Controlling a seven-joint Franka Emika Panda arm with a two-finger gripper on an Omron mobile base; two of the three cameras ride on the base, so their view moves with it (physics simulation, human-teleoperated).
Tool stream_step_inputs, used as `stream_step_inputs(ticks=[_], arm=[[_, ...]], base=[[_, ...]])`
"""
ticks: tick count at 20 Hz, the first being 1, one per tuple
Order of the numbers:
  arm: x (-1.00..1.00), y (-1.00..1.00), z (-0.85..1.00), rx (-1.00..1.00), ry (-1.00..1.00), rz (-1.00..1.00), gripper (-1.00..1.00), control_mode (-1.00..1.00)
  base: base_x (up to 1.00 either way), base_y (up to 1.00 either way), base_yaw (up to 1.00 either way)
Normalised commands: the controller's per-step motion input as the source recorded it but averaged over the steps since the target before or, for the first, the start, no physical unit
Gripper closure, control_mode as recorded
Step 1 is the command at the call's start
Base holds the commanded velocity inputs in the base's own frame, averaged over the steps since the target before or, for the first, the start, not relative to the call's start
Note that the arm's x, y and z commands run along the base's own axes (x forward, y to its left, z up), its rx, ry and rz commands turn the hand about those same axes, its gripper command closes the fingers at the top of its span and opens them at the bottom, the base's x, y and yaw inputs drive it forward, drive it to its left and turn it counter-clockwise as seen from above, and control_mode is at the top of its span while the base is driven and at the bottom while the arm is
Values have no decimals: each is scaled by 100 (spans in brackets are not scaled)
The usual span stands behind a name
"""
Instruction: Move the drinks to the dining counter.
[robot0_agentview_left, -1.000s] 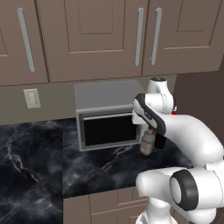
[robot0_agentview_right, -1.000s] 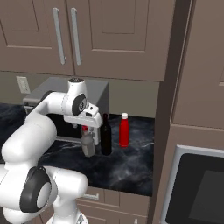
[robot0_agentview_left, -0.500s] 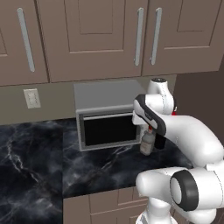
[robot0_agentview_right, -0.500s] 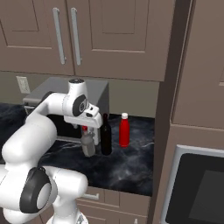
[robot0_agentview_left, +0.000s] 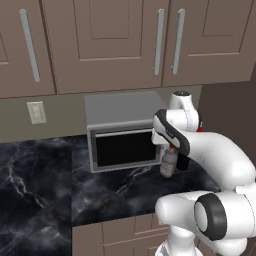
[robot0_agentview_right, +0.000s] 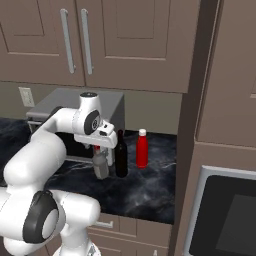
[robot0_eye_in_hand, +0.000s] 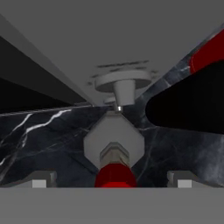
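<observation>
A squat clear bottle (robot0_agentview_right: 101, 168) with a red cap (robot0_eye_in_hand: 114, 176) stands on the black marble counter (robot0_agentview_right: 150, 190) in front of the microwave. My gripper (robot0_agentview_right: 101, 148) hangs open straight above it. In the hand view the cap sits between the two fingertips (robot0_eye_in_hand: 40, 179), with gaps on both sides. The bottle (robot0_agentview_left: 168, 165) also shows under the hand in the left base view. A tall dark wine bottle (robot0_agentview_right: 121, 155) stands just right of it, and a slim red bottle (robot0_agentview_right: 142, 149) stands further right. The dining counter is out of view.
A grey microwave (robot0_agentview_left: 122, 132) stands against the wall behind the bottles, under brown wall cabinets (robot0_agentview_left: 100, 40). A tall cabinet panel (robot0_agentview_right: 195, 100) and a built-in oven (robot0_agentview_right: 225, 210) close off the right side. Counter surface (robot0_agentview_left: 35, 175) stretches left of the microwave.
</observation>
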Motion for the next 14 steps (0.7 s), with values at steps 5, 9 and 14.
stream_step_inputs(ticks=[5,9,14], arm=[[2,0,-5,0,2,0,100,-100],[0,0,0,0,0,0,100,-100],[0,0,0,0,0,0,100,-100]], base=[[0,0,0],[0,0,0],[0,0,0]])
